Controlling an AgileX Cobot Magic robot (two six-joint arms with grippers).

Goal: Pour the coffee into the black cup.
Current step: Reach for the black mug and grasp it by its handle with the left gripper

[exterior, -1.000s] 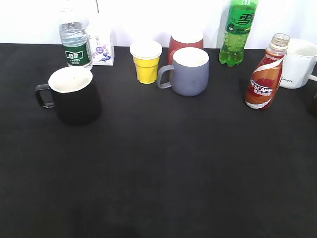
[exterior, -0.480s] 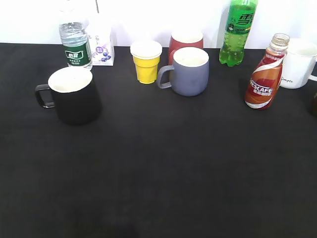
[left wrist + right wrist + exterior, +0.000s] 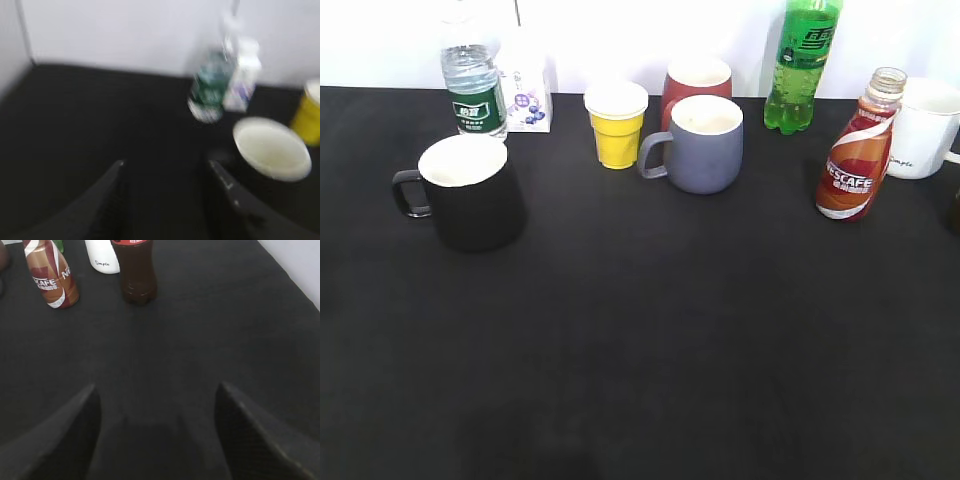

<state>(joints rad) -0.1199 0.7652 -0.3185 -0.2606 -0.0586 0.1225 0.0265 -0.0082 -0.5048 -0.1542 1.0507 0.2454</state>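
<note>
The coffee bottle [image 3: 855, 160] stands upright at the right of the black table, uncapped; it also shows at the top left of the right wrist view [image 3: 50, 277]. The black cup [image 3: 470, 192] stands at the left, its handle pointing left and its inside white; the left wrist view shows its rim [image 3: 271, 148] to the right of the jaws. My left gripper [image 3: 166, 162] is open and empty over bare table. My right gripper [image 3: 156, 387] is open and empty, well short of the coffee bottle. The left gripper is just coming into the exterior view, blurred, at the left edge; the right does not show there.
Along the back stand a water bottle [image 3: 472, 80], a small carton [image 3: 527, 95], a yellow cup [image 3: 616, 124], a blue-grey mug [image 3: 702, 143], a dark red mug [image 3: 692, 78], a green soda bottle [image 3: 802, 65] and a white mug [image 3: 923, 128]. A dark cola bottle [image 3: 134, 271] stands right of the coffee.
The exterior view has shifted by a pixel or two; no object has moved and the left arm has just come into it at the left edge.
</note>
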